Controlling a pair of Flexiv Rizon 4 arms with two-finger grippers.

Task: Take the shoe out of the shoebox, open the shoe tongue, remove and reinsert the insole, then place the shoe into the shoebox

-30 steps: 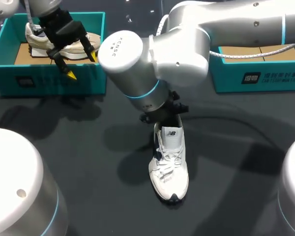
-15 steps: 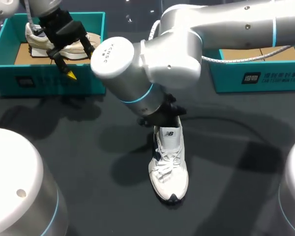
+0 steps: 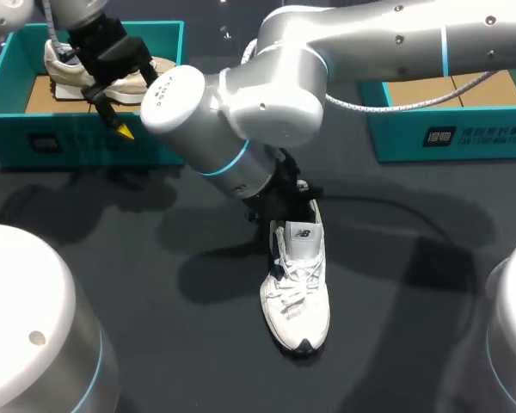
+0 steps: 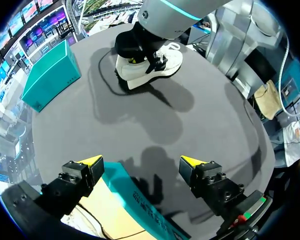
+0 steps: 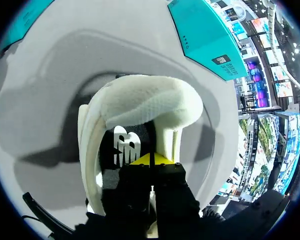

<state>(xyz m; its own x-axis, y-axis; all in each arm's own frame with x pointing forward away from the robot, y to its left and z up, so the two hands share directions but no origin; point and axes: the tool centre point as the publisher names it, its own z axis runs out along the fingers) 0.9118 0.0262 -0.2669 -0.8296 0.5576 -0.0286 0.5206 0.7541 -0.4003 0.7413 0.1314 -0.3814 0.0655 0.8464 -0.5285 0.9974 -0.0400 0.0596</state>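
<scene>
Right arm [image 3: 241, 120] hides heel of the shoe [image 3: 297, 292].

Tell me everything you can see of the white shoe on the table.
The shoe is a white sneaker with white laces, dark side trim, a dark toe tip and a logo patch on its tongue. It stands upright on its sole on the dark table, toe toward the robot. The right gripper is in its opening at the heel end, fingers together; whether they pinch anything is hidden. From the right wrist, a padded white mesh collar and dark lining with a white logo show.
</scene>
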